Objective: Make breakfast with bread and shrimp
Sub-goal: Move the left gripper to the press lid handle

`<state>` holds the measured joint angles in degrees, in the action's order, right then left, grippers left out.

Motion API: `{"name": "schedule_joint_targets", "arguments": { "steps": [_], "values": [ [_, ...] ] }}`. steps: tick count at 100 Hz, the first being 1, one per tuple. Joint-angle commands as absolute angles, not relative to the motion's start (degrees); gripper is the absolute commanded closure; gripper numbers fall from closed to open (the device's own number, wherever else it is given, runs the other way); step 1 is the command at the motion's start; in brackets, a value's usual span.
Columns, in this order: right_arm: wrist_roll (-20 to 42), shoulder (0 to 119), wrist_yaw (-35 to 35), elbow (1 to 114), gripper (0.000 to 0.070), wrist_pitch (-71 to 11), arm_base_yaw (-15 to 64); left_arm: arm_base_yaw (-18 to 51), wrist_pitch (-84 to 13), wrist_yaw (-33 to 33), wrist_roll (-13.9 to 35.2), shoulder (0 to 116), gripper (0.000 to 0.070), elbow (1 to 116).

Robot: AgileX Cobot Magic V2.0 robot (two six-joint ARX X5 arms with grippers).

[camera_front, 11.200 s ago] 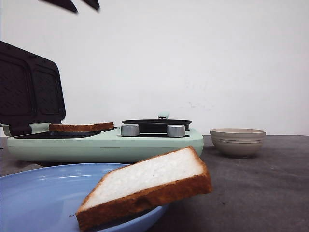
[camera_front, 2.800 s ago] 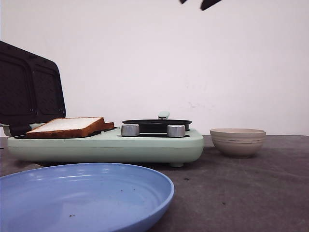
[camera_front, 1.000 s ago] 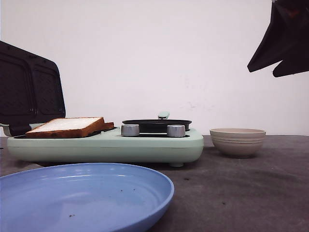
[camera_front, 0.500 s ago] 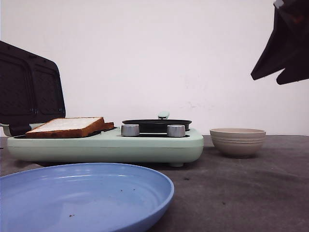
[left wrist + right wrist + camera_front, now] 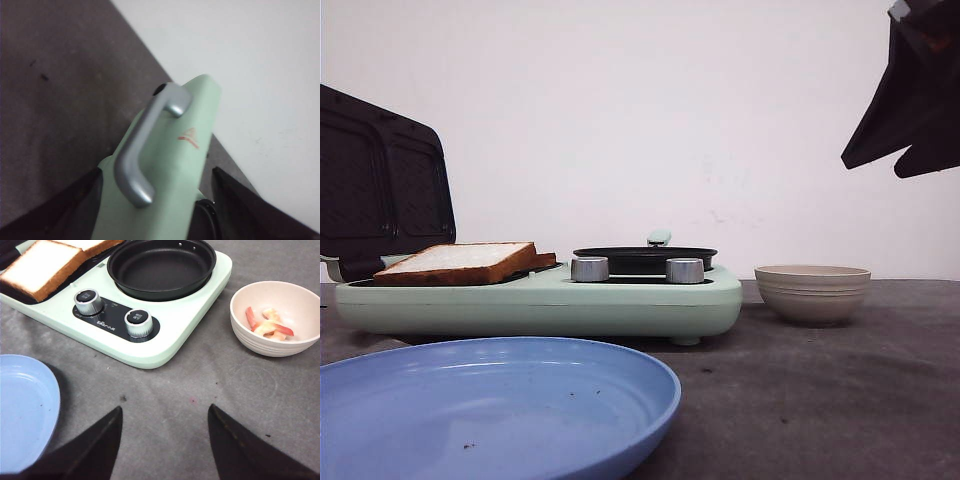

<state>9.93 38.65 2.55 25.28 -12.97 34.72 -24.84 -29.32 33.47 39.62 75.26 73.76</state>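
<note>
Two slices of bread [image 5: 460, 262] lie overlapping on the left hotplate of the mint-green sandwich maker [image 5: 540, 300]; the right wrist view also shows them [image 5: 42, 267]. The shrimp [image 5: 267, 326] lie in a beige bowl [image 5: 812, 292] to the right of the maker. My right gripper [image 5: 873, 168] hangs open and empty high at the right, over bare table [image 5: 165, 412]. My left gripper [image 5: 156, 172] is open, its fingers on either side of the maker's raised lid [image 5: 200, 125], by its grey handle [image 5: 145, 145].
A blue plate [image 5: 500, 400] sits empty at the front left. A black pan [image 5: 160, 265] sits on the maker's right half, with two silver knobs [image 5: 139, 322] in front. The lid [image 5: 380, 190] stands open at the far left.
My right gripper has drifted slightly right and down over the last second. Long before, a bread slice on the blue plate went onto the maker, over the first slice.
</note>
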Motion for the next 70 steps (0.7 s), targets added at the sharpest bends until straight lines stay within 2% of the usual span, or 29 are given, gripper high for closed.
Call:
{"name": "schedule_joint_targets", "arguments": {
  "steps": [1, 25, 70],
  "values": [
    [10.55, 38.83, 2.42, 25.76, 0.0365, -12.05, 35.00, -25.06, -28.14, 34.61, 39.24, 76.77, 0.0351, 74.94],
    [10.59, 38.83, 2.42, 25.76, 0.0365, -11.94, 35.00, -24.05, -26.96, 37.89, 39.70, 82.11, 0.0351, 74.94],
    [11.64, 38.83, 2.42, 25.76, 0.0365, -11.99, 35.00, -19.84, -22.13, 36.99, 39.72, 87.42, 0.0353, 74.94]
  ]
}}
